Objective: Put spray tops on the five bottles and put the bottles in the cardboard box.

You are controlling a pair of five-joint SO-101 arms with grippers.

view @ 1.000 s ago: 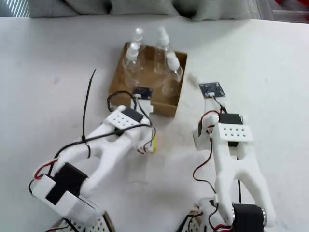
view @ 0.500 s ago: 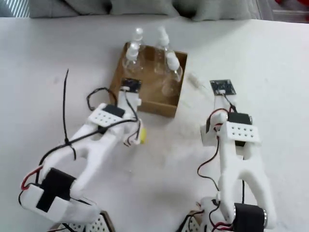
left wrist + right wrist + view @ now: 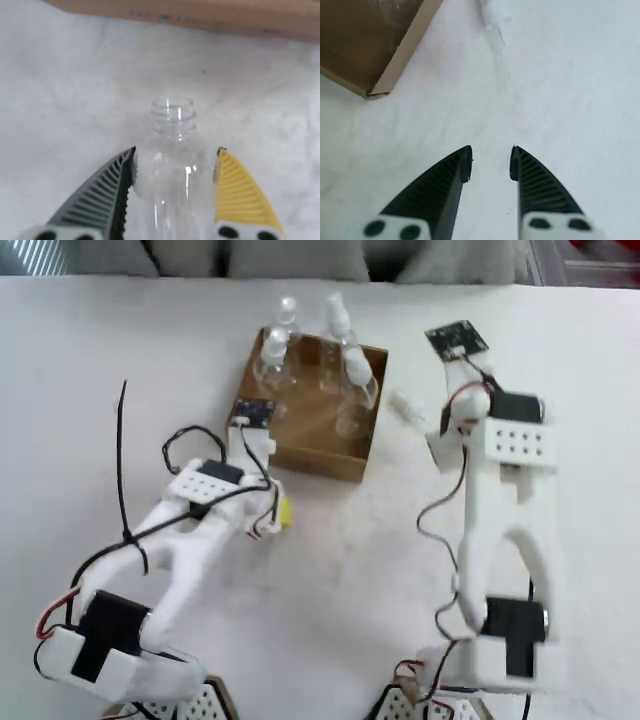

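Just beside the cardboard box (image 3: 312, 462) near the table's far edge, the left gripper (image 3: 175, 152) clasps an uncapped clear bottle (image 3: 173, 125); the right gripper (image 3: 490, 152), slightly parted and empty, hangs near a loose spray top (image 3: 405, 406).

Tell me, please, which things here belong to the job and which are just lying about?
Job:
- cardboard box
- four capped bottles inside it
- uncapped bottle in the left gripper
- loose spray top on the table beside the box

Lying about:
- grey cushions behind the table
- black cable tie on the left arm
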